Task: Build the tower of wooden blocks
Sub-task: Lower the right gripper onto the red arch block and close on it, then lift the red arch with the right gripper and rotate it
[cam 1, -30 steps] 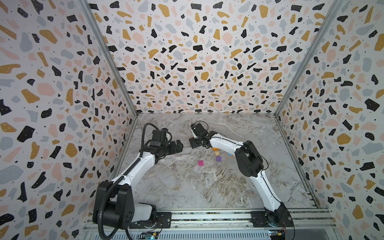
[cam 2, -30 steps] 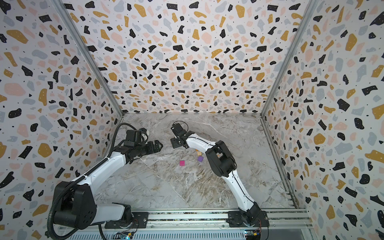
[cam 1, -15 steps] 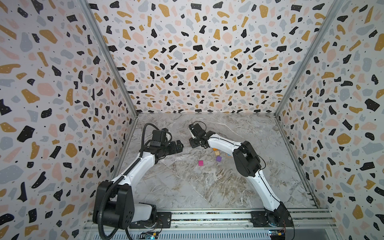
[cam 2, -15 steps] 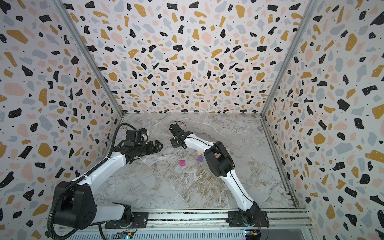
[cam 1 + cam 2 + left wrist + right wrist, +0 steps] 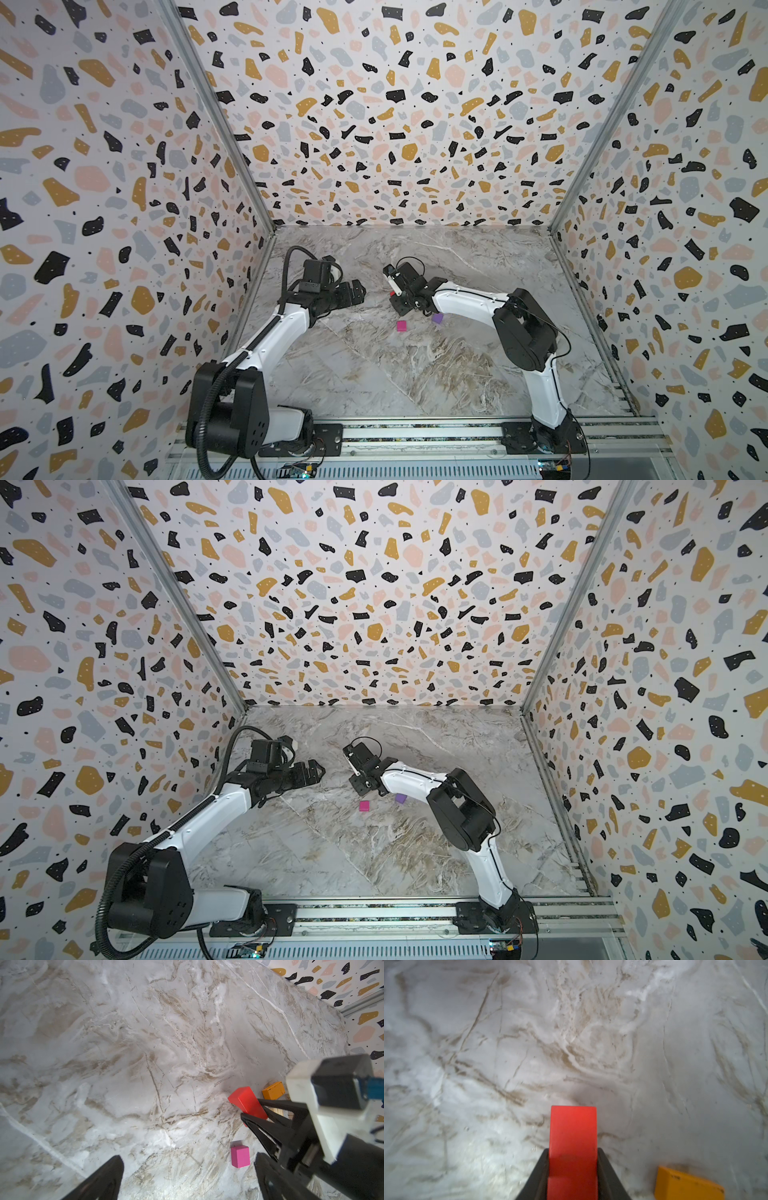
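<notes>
My right gripper (image 5: 573, 1159) is shut on a red wood block (image 5: 573, 1132), which sticks out past the fingertips over the marble floor. The left wrist view shows the same red block (image 5: 247, 1102) between the right gripper's black fingers (image 5: 270, 1126). An orange block (image 5: 687, 1184) lies on the floor just beside it. A magenta cube (image 5: 401, 325) and a purple cube (image 5: 436, 318) rest on the floor near the right arm. My left gripper (image 5: 188, 1159) is open and empty, a short way left of the red block. The tower is out of view.
The marble floor (image 5: 374, 374) is boxed in by terrazzo walls on three sides, with the arms' rail (image 5: 415, 432) along the front. The right arm's elbow (image 5: 523, 332) stands high to the right of the cubes. The left gripper (image 5: 318, 771) faces the right gripper (image 5: 356, 779).
My right gripper has shut on the red block and moved back toward its base. The left arm and the loose cubes have stayed put.
</notes>
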{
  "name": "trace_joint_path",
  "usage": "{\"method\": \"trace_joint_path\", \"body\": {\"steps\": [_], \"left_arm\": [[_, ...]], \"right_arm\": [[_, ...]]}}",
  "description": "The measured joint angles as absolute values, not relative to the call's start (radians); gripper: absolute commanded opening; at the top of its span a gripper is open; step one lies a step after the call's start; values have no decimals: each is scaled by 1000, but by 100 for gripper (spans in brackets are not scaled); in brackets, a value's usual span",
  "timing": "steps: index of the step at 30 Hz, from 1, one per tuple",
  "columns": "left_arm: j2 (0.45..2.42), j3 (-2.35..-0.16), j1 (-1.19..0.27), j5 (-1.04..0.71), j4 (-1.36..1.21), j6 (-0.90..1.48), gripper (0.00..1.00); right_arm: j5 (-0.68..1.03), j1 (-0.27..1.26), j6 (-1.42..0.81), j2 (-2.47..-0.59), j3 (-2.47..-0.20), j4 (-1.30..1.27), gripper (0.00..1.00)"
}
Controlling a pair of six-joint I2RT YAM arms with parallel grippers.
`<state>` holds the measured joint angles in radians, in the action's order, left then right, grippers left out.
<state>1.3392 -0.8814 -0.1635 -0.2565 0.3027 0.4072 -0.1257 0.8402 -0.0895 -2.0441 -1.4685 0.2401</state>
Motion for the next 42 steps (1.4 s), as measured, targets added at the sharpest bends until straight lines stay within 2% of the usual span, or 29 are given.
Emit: {"method": "trace_joint_path", "body": {"steps": [6,12,34,40,42], "left_arm": [[1339,-881,-163,-266,287,409,100],[1340,-881,-163,-272,283,411,100],[1344,-875,-163,-272,283,411,100],[1346,-874,-163,-272,283,411,100],[1346,-874,-163,-272,283,411,100]], "right_arm": [[-118,845,-49,-1988,-1359,167,18],[-115,844,-17,-1992,-1343,144,18],[-116,840,-13,-2032,-1343,120,33],[-115,837,-16,-2033,-1343,120,40],[-116,837,-20,-2033,-1343,121,47]]}}
